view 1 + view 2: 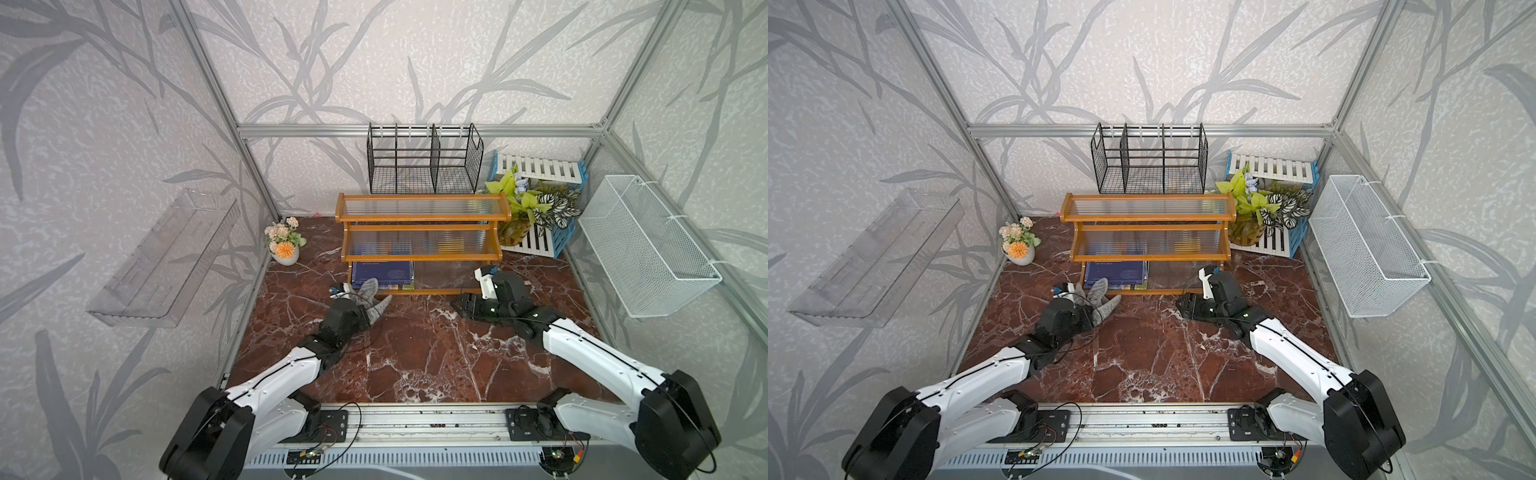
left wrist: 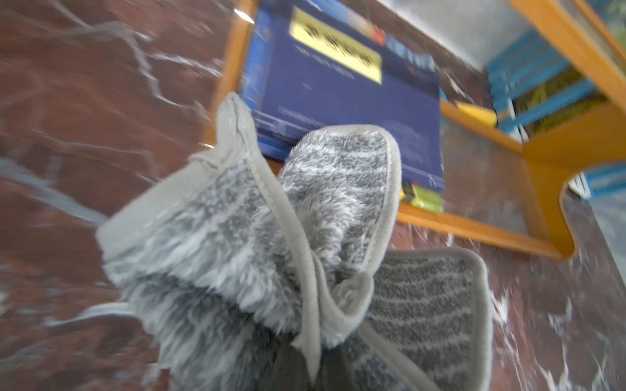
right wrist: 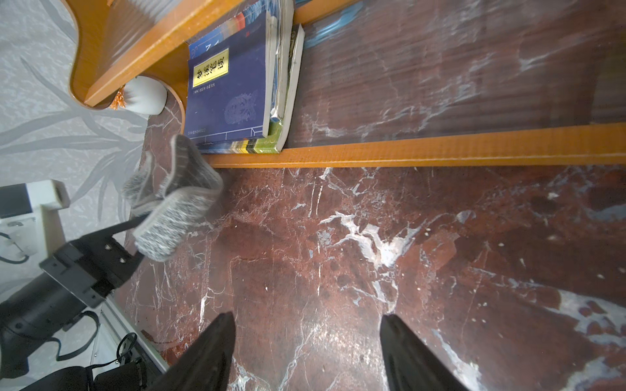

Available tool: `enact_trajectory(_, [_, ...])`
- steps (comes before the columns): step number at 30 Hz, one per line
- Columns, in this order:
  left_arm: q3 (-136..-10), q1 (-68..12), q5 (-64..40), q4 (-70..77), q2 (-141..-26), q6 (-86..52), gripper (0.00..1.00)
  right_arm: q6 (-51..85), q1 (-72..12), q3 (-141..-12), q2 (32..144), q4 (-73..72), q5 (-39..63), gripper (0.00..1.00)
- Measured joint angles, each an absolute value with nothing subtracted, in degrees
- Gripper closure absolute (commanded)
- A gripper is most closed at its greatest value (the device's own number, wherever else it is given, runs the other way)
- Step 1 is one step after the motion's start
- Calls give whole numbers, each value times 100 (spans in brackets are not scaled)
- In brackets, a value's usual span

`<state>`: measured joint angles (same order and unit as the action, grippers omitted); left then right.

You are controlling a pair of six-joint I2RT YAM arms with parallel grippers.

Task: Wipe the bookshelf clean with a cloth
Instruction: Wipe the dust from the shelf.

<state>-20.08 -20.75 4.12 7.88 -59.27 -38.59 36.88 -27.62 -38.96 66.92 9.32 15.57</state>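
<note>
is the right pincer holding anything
No, the right pincer stands open above the marble tabletop with nothing between its jaws.

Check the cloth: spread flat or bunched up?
Bunched. The cloth is pinched in the shut left gripper, and its folds fan out in several flaps in front of the bookshelf, not lying flat.

One bookshelf (image 1: 423,217), one cloth (image 1: 371,290), one black wire rack (image 1: 424,166), one white wire basket (image 1: 648,245), one clear wall tray (image 1: 166,257), one stack of books (image 1: 382,274). Two plants: flower vase (image 1: 284,245), leafy pot (image 1: 534,205). Two robot arms: left arm (image 1: 274,376), right arm (image 1: 594,353).
</note>
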Motion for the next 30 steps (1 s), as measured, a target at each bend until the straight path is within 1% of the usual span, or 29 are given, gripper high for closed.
enact_trajectory(4, [-1951,-784,40,753,-5909,-3968,100,3686,-2663,-3892,6683,934,1579,29])
enact_trajectory(6, [-1933,-263,-183,779,-6047,-4023,100,3686,-2600,-3876,6646,934,1601,29])
enact_trajectory(9, [-1938,281,-591,967,-6410,-4108,100,3684,-2497,-3837,6560,937,1619,29])
enact_trajectory(11, [-2008,548,-928,1184,-6845,-4163,100,3680,-2405,-3826,6523,947,1656,29])
enact_trajectory(19, [-2860,733,-2014,2161,-8772,-4390,100,3658,-2106,-3811,6425,1039,1728,29])
enact_trajectory(26, [-3472,875,-2517,2834,-9780,-4716,100,3658,-1946,-3806,6348,1114,1752,29])
enact_trajectory(30, [-4080,926,-2869,3087,-10359,-4829,100,3660,-1942,-3806,6351,1162,1763,29])
